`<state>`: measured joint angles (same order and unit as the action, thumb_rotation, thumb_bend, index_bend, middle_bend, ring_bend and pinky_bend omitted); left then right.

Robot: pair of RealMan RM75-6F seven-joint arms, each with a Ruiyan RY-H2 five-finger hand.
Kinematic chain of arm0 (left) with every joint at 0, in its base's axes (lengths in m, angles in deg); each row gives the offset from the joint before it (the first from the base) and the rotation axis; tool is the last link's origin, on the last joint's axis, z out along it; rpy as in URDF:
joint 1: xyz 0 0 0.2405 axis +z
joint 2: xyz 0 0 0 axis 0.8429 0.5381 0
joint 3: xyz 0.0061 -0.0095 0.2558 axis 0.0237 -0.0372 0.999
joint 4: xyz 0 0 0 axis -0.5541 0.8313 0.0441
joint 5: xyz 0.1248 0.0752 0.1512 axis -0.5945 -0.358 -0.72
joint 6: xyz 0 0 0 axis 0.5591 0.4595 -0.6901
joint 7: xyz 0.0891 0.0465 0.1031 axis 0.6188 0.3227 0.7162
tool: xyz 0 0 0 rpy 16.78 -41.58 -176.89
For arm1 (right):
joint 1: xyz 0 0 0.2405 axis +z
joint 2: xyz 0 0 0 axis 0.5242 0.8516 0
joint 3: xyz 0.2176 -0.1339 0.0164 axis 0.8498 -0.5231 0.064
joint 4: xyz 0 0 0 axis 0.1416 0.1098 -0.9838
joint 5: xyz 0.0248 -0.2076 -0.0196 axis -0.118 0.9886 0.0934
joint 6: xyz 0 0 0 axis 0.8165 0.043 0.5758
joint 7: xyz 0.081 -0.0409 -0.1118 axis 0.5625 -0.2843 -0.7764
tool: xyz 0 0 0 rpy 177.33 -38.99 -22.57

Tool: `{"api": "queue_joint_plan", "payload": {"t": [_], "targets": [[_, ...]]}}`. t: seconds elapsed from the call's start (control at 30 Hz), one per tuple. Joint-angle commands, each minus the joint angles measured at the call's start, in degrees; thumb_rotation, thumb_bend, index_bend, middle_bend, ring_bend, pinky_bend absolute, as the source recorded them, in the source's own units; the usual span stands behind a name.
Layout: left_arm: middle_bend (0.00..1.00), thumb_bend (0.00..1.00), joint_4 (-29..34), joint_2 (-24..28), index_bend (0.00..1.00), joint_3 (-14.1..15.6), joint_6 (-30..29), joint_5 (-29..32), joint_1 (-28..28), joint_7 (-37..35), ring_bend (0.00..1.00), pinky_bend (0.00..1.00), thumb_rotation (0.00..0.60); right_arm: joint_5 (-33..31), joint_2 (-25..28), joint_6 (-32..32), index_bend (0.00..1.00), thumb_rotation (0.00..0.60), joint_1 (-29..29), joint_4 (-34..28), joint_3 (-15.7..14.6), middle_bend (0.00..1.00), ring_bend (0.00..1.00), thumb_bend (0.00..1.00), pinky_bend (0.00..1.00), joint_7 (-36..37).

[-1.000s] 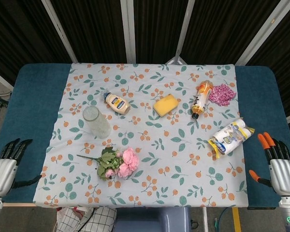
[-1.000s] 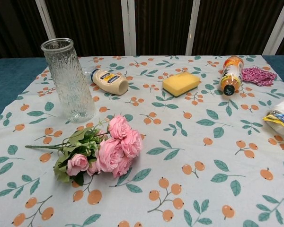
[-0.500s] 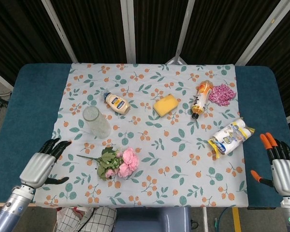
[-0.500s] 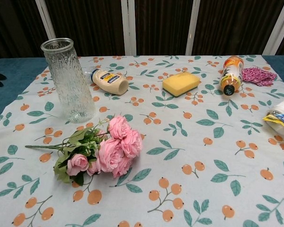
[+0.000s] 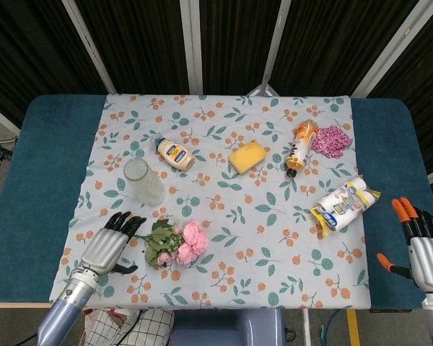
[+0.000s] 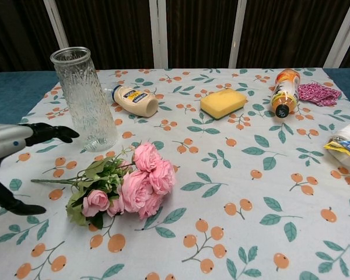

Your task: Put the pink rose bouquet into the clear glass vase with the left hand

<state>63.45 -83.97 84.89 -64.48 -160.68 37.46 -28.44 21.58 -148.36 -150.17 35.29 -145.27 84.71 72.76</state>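
The pink rose bouquet lies on its side on the floral cloth, blooms to the right and green stem pointing left. The clear glass vase stands upright just behind it. My left hand hovers open just left of the stem end, fingers spread toward the flowers and touching nothing. My right hand is open at the table's front right corner, far from the bouquet; the chest view does not show it.
A mayonnaise bottle lies right of the vase. Behind are a yellow sponge, an orange bottle on its side and a pink scrubber. A wrapped packet lies at the right.
My left hand has moved from the table's front left edge rightward and forward to the bouquet's stem end. The right hand has barely shifted. The bouquet and vase have not moved.
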Motion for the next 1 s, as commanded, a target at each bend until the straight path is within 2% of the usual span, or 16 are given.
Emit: {"api": "queue_joint_plan", "payload": {"t": [0.03,0.3,0.43,0.57,0.7,0.9,1.0], "targets": [[0.10,0.01,-2.9,-3.8,0.09,-1.0,1.5,1.8,-2.0,0.4,0.00,0.00,0.600,0.4,-0.1,-0.5,0.00,0.600,0.0,0.3,0.2,0.00,0.04,0.22,0.05,0.7],[0.11,0.02,-8.3,-10.3,0.09,-2.6,2.6,2.1,-5.3,1.4,0.00,0.00,0.600,-0.1,-0.1,-0.7,0.00,0.600,-0.2,0.9,0.4,0.00,0.04,0.22,0.05,1.6],[0.17,0.10,-10.6,-12.9,0.11,-2.7,2.5,1.0,-6.5,1.6,0.00,0.00,0.600,-0.2,0.0,-0.9,0.00,0.600,-0.3,1.0,0.5,0.00,0.04,0.22,0.05,2.1],[0.24,0.21,-12.3,-14.8,0.17,-2.5,2.8,0.5,-7.5,2.6,0.00,0.00,0.600,-0.3,0.1,-0.9,0.00,0.600,-0.3,1.1,0.6,0.00,0.04,0.22,0.05,2.4],[0.35,0.33,-14.3,-17.0,0.29,-2.4,1.9,-0.2,-8.4,4.8,0.03,0.00,0.600,-0.3,0.1,-0.9,0.00,0.600,-0.3,1.2,0.6,0.00,0.04,0.22,0.05,2.9],[0.36,0.36,-16.7,-18.9,0.32,-2.1,-0.6,-0.8,-8.7,9.0,0.03,0.00,0.600,-0.5,0.3,-1.1,0.00,0.600,-0.4,1.3,0.8,0.00,0.04,0.22,0.05,3.6],[0.43,0.42,-17.1,-19.5,0.39,-2.1,-1.7,-0.6,-8.6,10.1,0.07,0.00,0.600,-0.5,0.4,-1.1,0.00,0.600,-0.5,1.3,0.8,0.00,0.04,0.22,0.05,3.8]]}}
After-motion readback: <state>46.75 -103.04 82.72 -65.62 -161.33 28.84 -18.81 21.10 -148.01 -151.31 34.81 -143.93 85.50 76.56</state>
